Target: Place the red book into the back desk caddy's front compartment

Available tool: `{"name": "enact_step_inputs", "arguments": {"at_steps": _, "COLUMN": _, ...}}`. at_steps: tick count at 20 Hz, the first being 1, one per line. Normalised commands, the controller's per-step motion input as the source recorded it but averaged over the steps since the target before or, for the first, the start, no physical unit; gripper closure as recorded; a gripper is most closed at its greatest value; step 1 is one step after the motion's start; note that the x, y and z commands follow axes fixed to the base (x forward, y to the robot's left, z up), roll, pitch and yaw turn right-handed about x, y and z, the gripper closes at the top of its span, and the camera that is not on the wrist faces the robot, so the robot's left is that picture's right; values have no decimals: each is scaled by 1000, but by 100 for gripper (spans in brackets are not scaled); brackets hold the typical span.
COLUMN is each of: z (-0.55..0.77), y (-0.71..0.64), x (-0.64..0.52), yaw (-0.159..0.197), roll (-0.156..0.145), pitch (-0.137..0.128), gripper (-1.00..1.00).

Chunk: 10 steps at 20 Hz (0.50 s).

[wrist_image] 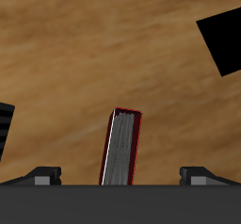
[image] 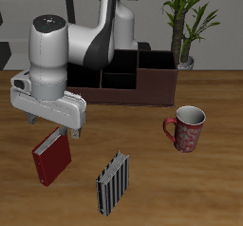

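Gripper above the red book, nothing gripped.

We saw the gripper (image: 63,133) hanging over the red book (image: 52,158), which rested on the wooden table (image: 190,187) beside the striped book (image: 112,181). In the wrist view the fingers (wrist_image: 45,174) stood wide apart on either side of the book, touching nothing. The back desk caddy (image: 142,78) sat farther back, well apart, with a red mug (image: 186,128) nearby.

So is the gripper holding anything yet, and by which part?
Nothing held. The gripper is open above the red book, fingers wide apart and clear of it.
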Motion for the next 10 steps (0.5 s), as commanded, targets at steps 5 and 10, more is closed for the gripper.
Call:
{"name": "enact_step_inputs", "arguments": {"at_steps": 5, "z": -202, "y": 35, "x": -9, "yaw": -28, "roll": -4, "pitch": 22, "gripper": -100}}
{"name": "enact_step_inputs", "arguments": {"at_steps": 10, "z": -243, "y": 53, "x": 11, "yaw": -43, "roll": 2, "pitch": 18, "gripper": -100}}
